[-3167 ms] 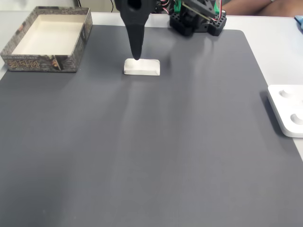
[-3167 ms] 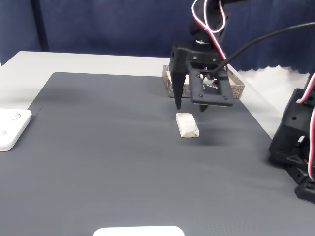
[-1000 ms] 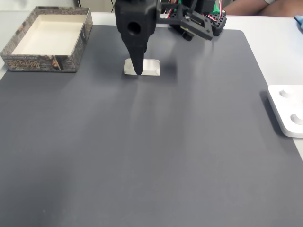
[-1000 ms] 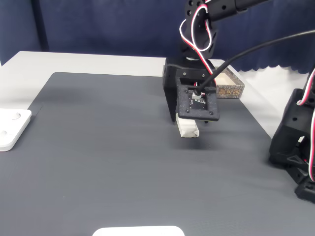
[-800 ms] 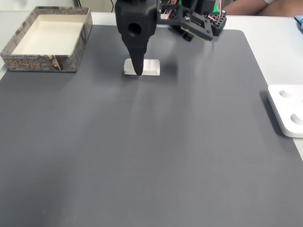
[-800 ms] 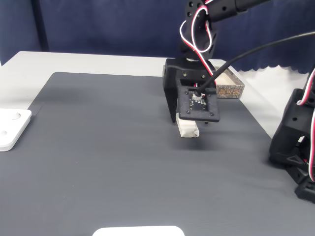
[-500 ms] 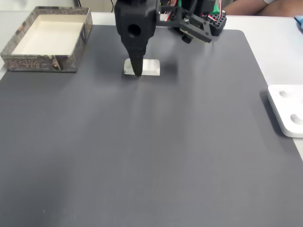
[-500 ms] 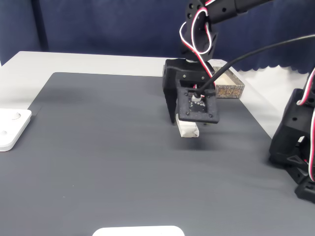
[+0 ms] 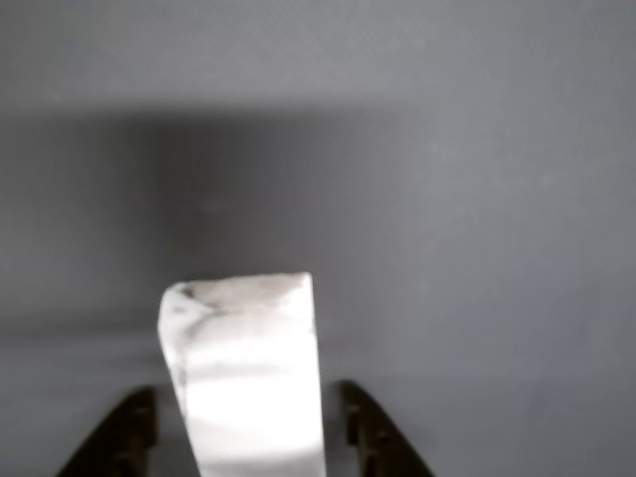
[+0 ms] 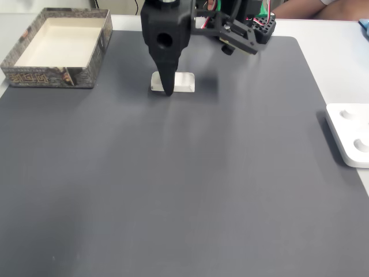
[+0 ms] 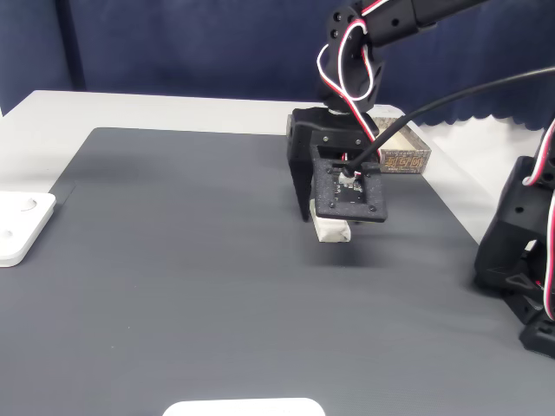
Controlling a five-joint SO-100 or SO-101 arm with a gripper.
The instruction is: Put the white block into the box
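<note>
Gripper (image 10: pixel 168 88) down over white block (image 10: pixel 182 82), block on dark mat (image 10: pixel 190 190) between spread fingers, not yet clamped. Box (image 10: pixel 17 68) well apart, mat's far corner. Close squarely across narrow sides, confirm firm hold, then lift straight.

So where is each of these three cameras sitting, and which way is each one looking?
Other view: low down by the gripper, facing down at the grey mat; the white block stands between two dark fingers.
A fixed view: high at the mat's near edge, facing the arm's base; box at upper left.
Another fixed view: low at the side, facing across the mat towards a blue curtain; arm and wires show.
Both fixed views share the gripper, block, box and white device.
</note>
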